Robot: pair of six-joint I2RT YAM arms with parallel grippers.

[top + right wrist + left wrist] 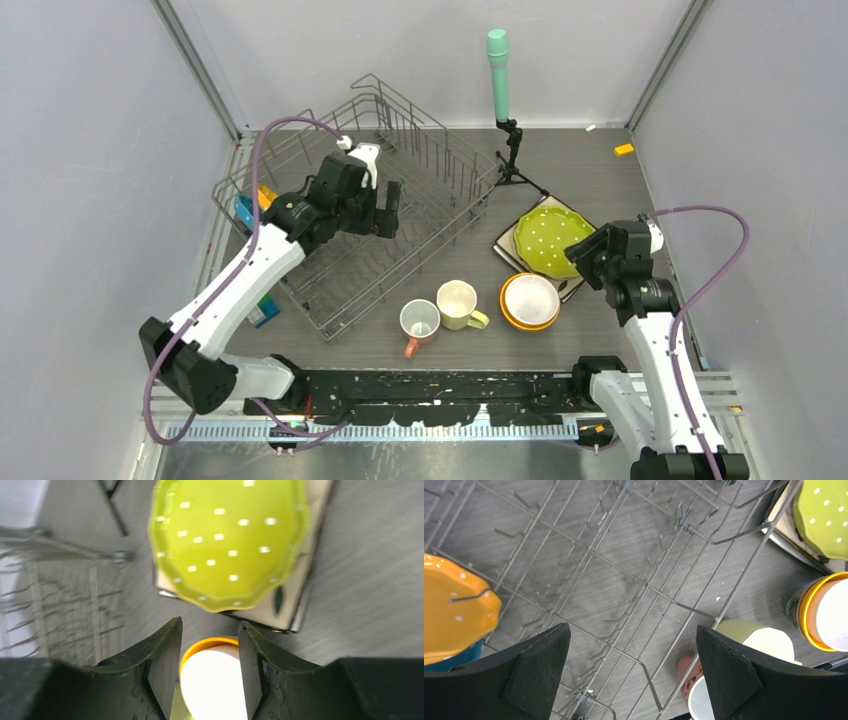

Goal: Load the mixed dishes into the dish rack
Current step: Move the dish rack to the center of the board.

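Note:
The wire dish rack point(452, 196) stands left of centre. An orange dotted plate point(266, 196) and a blue plate point(243, 211) stand at its left end. My left gripper point(383, 218) hangs open and empty over the rack's middle; its wrist view shows the tines point(644, 582) between the fingers and the orange plate point(454, 610). A yellow-green plate point(548, 240) lies on a white square plate point(508, 240). A white bowl point(531, 297) sits in an orange bowl point(512, 315). My right gripper point(583, 262) is open and empty at the right edge of the yellow-green plate point(225, 540).
A pink mug point(418, 322) and a pale-yellow mug point(458, 303) stand in front of the rack. A small blue-green box point(265, 312) lies left of the rack. A green-topped cylinder point(498, 75) on a black tripod stands behind the plates. A small orange piece point(624, 150) lies far right.

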